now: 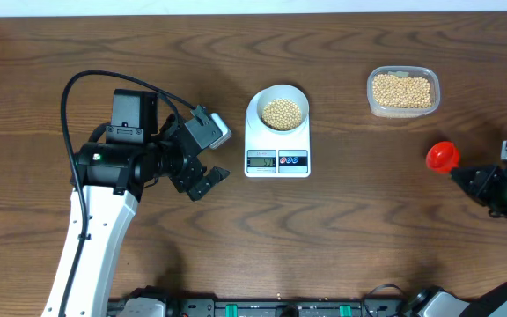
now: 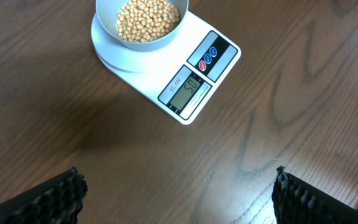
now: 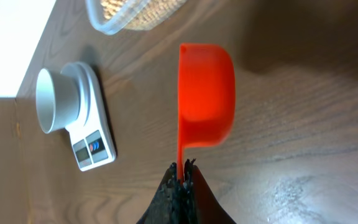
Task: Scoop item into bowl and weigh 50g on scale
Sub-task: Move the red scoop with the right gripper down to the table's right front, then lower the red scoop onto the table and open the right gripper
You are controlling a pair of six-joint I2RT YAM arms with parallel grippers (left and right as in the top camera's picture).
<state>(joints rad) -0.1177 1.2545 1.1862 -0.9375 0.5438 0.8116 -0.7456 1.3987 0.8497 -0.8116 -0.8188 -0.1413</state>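
Dark wood-grain table (image 1: 368, 246) fills all three views. A small white digital scale (image 1: 277, 160) sits near the middle, and a pale round bowl (image 2: 106, 15) stands centred on its platform. The bowl is part filled with small round tan-yellow beans (image 1: 281, 113), smooth and pea-like, heaped loosely below the rim.

In the left wrist view the grey display (image 2: 188, 89) appears to read about 50, though the digits are small. On that reading the scooping and weighing look finished or very nearly so. At most a small correction or putting the scoop down seems to remain.

A clear plastic tub (image 1: 402, 113), holding more of the same beans, sits well apart to the right of the scale.

The left gripper (image 2: 176, 186) hovers over bare table near the scale's left side. Its fingers are spread wide and hold nothing.

The right gripper (image 3: 182, 177) is near the table's right edge, below the tub, pinched closed on the thin handle of a red-orange scoop (image 1: 442, 156). No beans show in the scoop.
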